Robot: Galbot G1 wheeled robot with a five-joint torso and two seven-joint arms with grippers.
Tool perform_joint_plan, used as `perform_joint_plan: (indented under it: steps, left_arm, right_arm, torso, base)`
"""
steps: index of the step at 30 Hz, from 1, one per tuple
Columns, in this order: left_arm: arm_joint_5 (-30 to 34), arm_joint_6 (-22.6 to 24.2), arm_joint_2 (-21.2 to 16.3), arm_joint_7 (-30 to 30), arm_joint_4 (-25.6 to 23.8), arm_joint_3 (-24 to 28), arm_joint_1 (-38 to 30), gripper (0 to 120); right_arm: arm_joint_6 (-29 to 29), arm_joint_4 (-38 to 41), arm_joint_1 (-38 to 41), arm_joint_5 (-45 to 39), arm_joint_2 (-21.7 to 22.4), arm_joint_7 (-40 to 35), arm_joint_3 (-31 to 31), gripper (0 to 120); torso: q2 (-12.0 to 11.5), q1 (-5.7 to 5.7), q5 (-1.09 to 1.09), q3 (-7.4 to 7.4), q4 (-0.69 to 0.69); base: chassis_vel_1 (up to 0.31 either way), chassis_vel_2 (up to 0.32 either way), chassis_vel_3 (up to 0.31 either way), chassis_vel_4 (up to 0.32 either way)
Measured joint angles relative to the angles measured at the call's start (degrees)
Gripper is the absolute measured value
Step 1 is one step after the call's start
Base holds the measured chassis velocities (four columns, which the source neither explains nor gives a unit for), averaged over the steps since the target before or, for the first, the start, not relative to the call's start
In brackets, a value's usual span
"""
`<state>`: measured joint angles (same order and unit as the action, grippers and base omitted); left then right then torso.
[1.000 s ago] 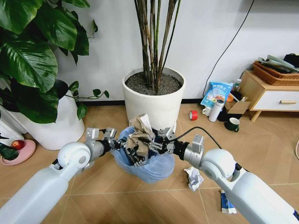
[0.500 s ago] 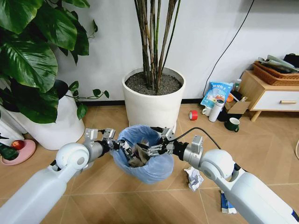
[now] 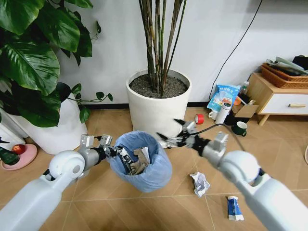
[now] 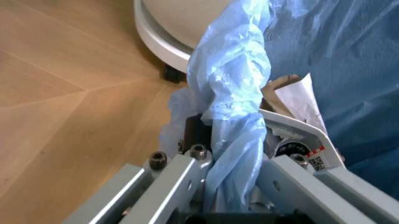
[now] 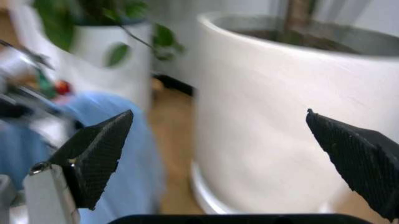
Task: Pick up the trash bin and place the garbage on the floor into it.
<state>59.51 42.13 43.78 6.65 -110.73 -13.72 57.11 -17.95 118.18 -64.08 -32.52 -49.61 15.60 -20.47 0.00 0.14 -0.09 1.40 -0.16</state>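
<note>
The trash bin [image 3: 147, 174], dark and lined with a crinkly light-blue bag, hangs tilted above the floor [image 3: 120, 202]. My left gripper [image 3: 121, 155] is shut on its near-left rim; in the left wrist view the gripper [image 4: 237, 154] pinches the bag-covered rim [image 4: 227, 93]. Brown and white paper garbage [image 3: 140, 160] lies inside the bin. My right gripper [image 3: 169, 131] stands open just right of the bin's rim, nothing between its fingers [image 5: 100, 144]. A white paper wad [image 3: 199, 184], a blue-white packet [image 3: 233, 208] and a roll of red tape [image 3: 199, 118] lie on the floor.
A large white plant pot [image 3: 159, 108] stands right behind the bin, also close in the right wrist view [image 5: 281, 121]. Another white pot [image 3: 55, 127] with big leaves is at the left. Bottles and mugs [image 3: 224, 113] and a wooden cabinet [image 3: 276, 98] stand at the right.
The brown paper held over the bin has dropped inside. My right gripper has opened and drawn back to the right. The bin has shifted slightly left with my left gripper.
</note>
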Motion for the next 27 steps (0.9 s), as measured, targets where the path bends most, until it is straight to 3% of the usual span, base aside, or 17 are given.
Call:
perform_joint_plan:
  steps: [7, 13, 20, 27]
  left_arm:
    - [0.1, 0.0, -1.3, -1.0, -0.9, -2.7, 1.3, 0]
    - [0.1, 0.0, -2.3, -1.7, -1.6, -3.9, 2.6, 0]
    - [-0.1, 0.0, -2.5, -2.3, -1.6, -3.9, 2.7, 0]
    - [0.0, 0.0, -2.7, -2.3, -2.3, -2.7, 2.8, 0]
  right_arm:
    - [1.8, -5.4, -8.5, 1.9, 0.2, 0.8, -8.3, 100]
    - [7.8, -15.5, -17.3, 6.2, -0.7, 5.7, -14.3, 100]
    - [10.4, -25.1, -18.5, 10.5, -3.5, 8.2, -12.5, 100]
    - [11.8, -36.9, -13.3, 16.5, -10.4, 6.7, -6.9, 100]
  torso:
    - [0.0, 0.00, 0.00, 0.00, 0.01]
    - [0.0, 0.00, -0.02, 0.00, -0.01]
    - [0.0, 0.00, -0.01, 0.00, 0.01]
    - [0.0, 0.00, 0.00, 0.00, 0.01]
  base:
    - [0.000, 0.000, 0.000, 0.000]
    - [0.000, 0.000, 0.000, 0.000]
    - [0.000, 0.000, 0.000, 0.000]
    - [0.000, 0.000, 0.000, 0.000]
